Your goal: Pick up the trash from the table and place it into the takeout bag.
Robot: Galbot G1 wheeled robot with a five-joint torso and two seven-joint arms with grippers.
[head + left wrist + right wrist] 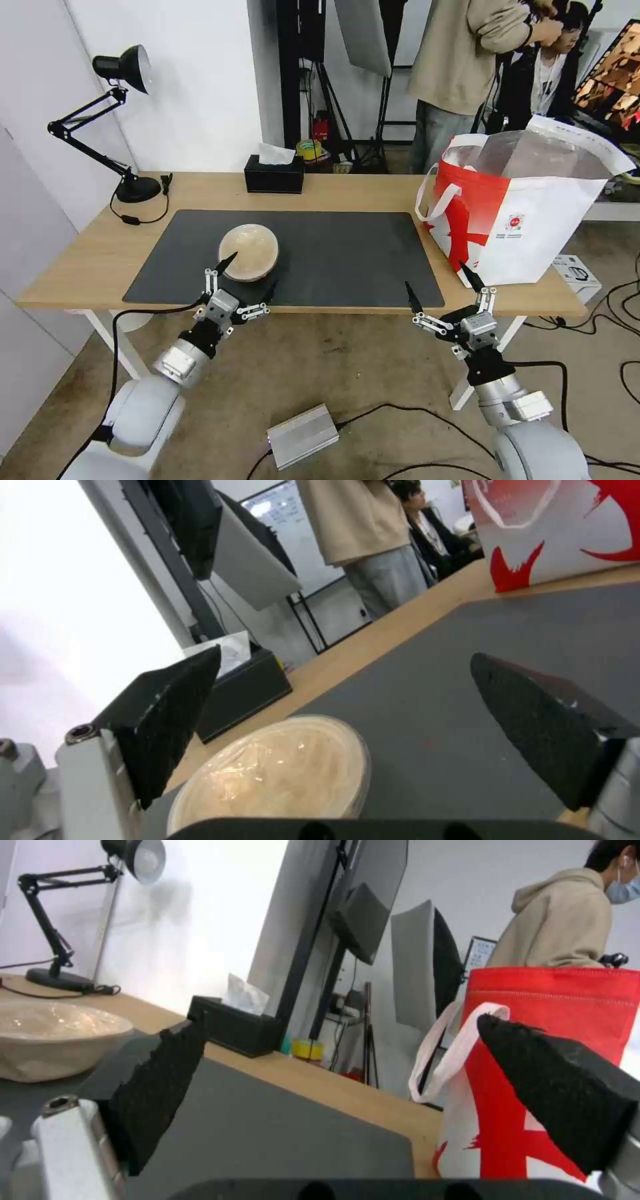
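Left end effector spread wide at the beige bowl — right end effector also agape, empty.
Light-wood desk carries a dark mat; the bowl sits near-left on it, the takeout bag far right — both arms reach up from the near edge.

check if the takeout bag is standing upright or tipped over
Upright: the takeout bag stands on the table, mouth open upward, foil lining showing.
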